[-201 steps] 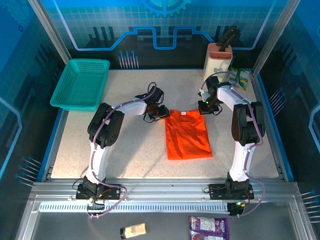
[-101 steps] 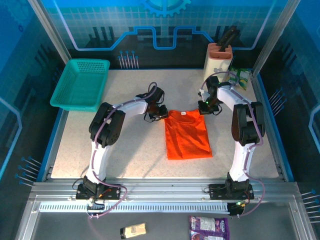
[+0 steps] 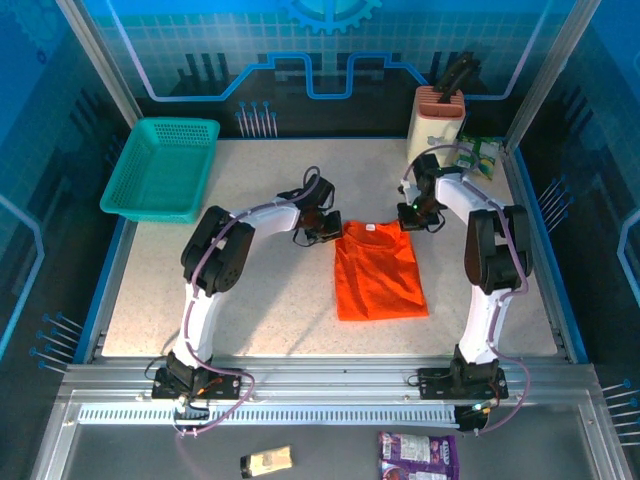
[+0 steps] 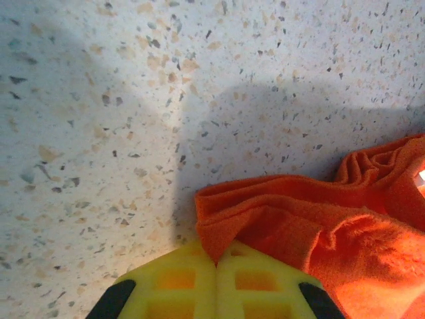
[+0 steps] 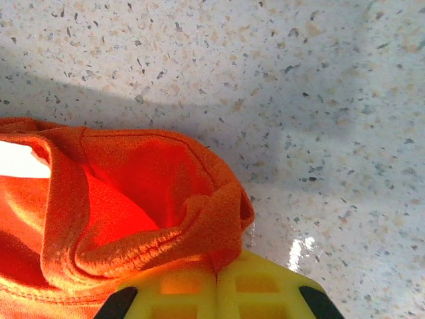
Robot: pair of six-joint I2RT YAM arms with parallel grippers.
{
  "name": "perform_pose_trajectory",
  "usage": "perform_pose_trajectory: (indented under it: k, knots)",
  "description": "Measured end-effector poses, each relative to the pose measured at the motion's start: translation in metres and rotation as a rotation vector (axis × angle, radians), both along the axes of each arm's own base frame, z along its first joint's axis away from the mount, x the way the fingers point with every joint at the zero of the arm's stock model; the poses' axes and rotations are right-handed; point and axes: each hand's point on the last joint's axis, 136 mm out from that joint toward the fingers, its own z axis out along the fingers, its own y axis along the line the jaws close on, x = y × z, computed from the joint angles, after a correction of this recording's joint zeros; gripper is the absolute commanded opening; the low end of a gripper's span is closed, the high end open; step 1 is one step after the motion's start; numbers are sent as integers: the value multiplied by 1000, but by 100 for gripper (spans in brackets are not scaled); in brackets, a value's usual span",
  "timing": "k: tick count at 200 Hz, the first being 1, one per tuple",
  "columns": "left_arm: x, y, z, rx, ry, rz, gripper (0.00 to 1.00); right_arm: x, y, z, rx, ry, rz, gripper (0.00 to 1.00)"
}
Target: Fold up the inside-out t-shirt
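The t-shirt (image 3: 380, 275) lies about midway between the far and near edges of the tabletop (image 3: 260, 290), a little toward the right edge; it is already a narrow oblong, its collar end toward the far edge. The left claw (image 3: 322, 228) is at the far-left corner of the cloth; in the left wrist view its yellow fingers (image 4: 179, 282) are pressed together with a peak of orange cloth pinched between them. The right claw (image 3: 414, 214) holds the far-right corner the same way; the right wrist view shows its fingers (image 5: 252, 282) closed on a bunched fold by the collar.

Over the last second the left claw has edged toward the right edge of the tabletop, and the whole shirt has slid slightly that way with it; the right claw has hardly moved; the cloth between the two claws now looks a touch slacker.

I judge that both grips have taken, and that the collar end is ready to be lifted and carried toward the near edge for the next fold; the slack should be drawn out first, or a crease may set.
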Motion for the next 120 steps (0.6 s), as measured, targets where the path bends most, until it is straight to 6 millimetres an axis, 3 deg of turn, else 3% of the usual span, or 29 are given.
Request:
perform_pose_trajectory:
  k: [33,92,120]
  knots:
    - [-2,15,21,-9,-37,18,0,4,-3,26,-3,-99,-19,0]
    - [14,27,100,-84,-213,35,0,16,-1,90,36,-339,-31,0]
    - [20,28,135,-109,-297,21,0,24,0,131,58,-476,-34,0]
